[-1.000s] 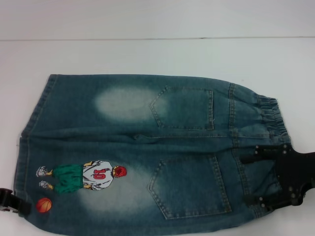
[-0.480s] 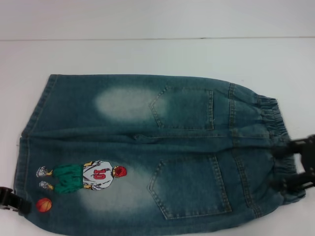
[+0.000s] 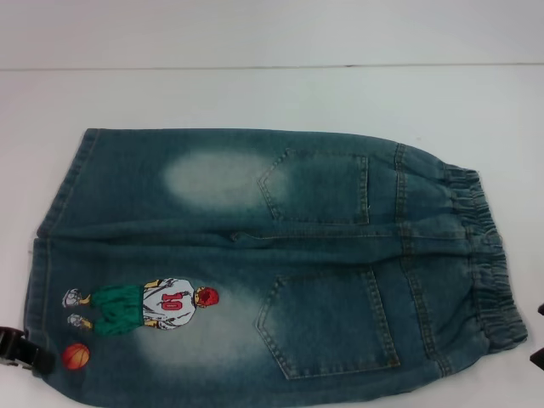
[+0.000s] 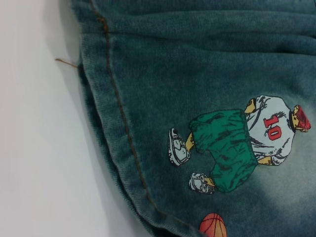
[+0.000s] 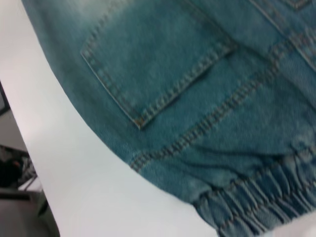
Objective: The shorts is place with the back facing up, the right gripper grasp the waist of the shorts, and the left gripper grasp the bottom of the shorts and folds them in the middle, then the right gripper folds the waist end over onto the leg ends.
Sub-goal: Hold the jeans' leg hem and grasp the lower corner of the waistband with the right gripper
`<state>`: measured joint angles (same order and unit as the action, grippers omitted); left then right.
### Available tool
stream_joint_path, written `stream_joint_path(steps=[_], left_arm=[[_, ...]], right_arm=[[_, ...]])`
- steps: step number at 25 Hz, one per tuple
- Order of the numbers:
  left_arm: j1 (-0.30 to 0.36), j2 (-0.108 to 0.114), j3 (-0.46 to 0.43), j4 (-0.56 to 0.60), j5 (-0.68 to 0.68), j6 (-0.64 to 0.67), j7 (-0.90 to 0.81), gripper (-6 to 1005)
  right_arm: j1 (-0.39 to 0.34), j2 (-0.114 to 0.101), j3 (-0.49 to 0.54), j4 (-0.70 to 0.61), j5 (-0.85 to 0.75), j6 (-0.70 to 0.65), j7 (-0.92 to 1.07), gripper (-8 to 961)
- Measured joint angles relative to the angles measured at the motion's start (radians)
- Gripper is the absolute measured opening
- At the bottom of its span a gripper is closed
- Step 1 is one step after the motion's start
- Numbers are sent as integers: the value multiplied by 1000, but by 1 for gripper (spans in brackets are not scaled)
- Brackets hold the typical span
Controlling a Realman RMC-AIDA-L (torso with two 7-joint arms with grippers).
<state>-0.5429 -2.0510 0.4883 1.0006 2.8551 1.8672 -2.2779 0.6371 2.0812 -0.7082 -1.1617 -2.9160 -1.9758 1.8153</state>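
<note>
The shorts [image 3: 280,263] lie flat on the white table, back up, with two back pockets showing. The elastic waist [image 3: 480,246] points right, and the bottom of the shorts [image 3: 51,246], the leg ends, points left. A cartoon basketball-player print [image 3: 144,306] sits on the near leg. My left gripper [image 3: 19,347] shows as a black piece at the near-left hem corner, beside the orange ball print. Only black bits of my right gripper [image 3: 538,357] show at the right edge, apart from the waist. The left wrist view shows the stitched hem [image 4: 118,128] and the print [image 4: 237,143]. The right wrist view shows a pocket [image 5: 158,64] and the waist [image 5: 256,202].
The white table [image 3: 255,93] runs bare behind the shorts to a back edge line. In the right wrist view the table's edge [image 5: 29,148] drops off to dark floor and clutter close to the near side of the shorts.
My right gripper has pulled back off the waist to the right, from over the near pocket side to almost out of the head view. The shorts and left gripper have stayed put.
</note>
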Motion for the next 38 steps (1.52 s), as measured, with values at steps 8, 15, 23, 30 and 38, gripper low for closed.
stream_joint_path(steps=[8, 15, 23, 30, 38], left_arm=[[2, -3, 9, 0, 0, -2, -1, 74], [6, -5, 9, 0, 0, -7, -1, 75], [8, -6, 9, -3, 0, -14, -1, 75], [8, -7, 9, -4, 0, -15, -5, 75], [6, -10, 9, -5, -2, -21, -7, 75]], right_arm=[[-5, 5, -54, 33, -11, 30, 28, 881], [-16, 10, -55, 57, 15, 40, -1, 862], [-36, 10, -56, 56, 93, 57, -83, 841], [-56, 10, -57, 56, 143, 59, -147, 822], [-71, 5, -63, 102, 181, 107, -188, 801]])
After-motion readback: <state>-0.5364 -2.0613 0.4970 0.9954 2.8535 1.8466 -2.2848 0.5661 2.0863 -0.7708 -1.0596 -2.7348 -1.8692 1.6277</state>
